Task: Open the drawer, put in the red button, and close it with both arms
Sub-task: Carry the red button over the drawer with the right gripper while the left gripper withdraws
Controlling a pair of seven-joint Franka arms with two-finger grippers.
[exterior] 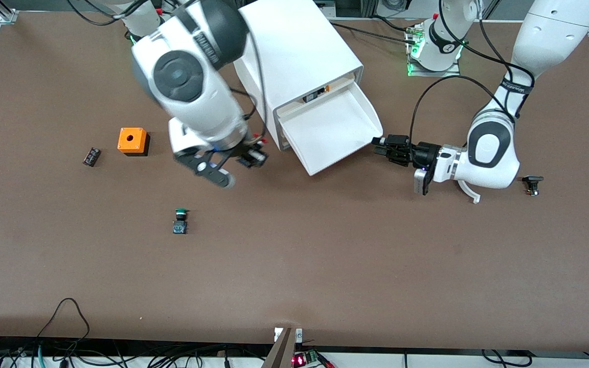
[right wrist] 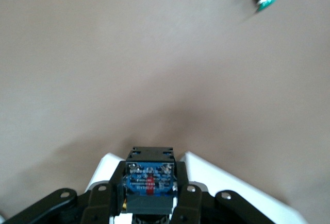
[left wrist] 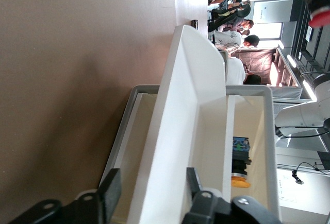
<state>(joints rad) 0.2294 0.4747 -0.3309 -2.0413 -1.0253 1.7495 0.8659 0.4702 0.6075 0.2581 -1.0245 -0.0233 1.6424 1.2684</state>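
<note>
The drawer (exterior: 333, 130) stands pulled out at frame centre; the left pincer (exterior: 384, 148) straddles its front lip, fingers apart. Left of it, above the desk (exterior: 325, 266), the right pincer (exterior: 253, 156) clamps the red button (right wrist: 148, 180) for dropping in.

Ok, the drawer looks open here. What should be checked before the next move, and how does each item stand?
1. Second shallow white plastic tray drawer pulled out of the big white box cabinet: ok.
2. Drawer floor bare: ok.
3. Red push button with black-and-blue square body gripped by the right gripper: ok.
4. Its cap colour: red.
5. Right gripper over the drawer: not ok, it is over the brown table beside the cabinet.
6. Left gripper clear of the drawer: not ok, its open fingers straddle the front wall.
</note>
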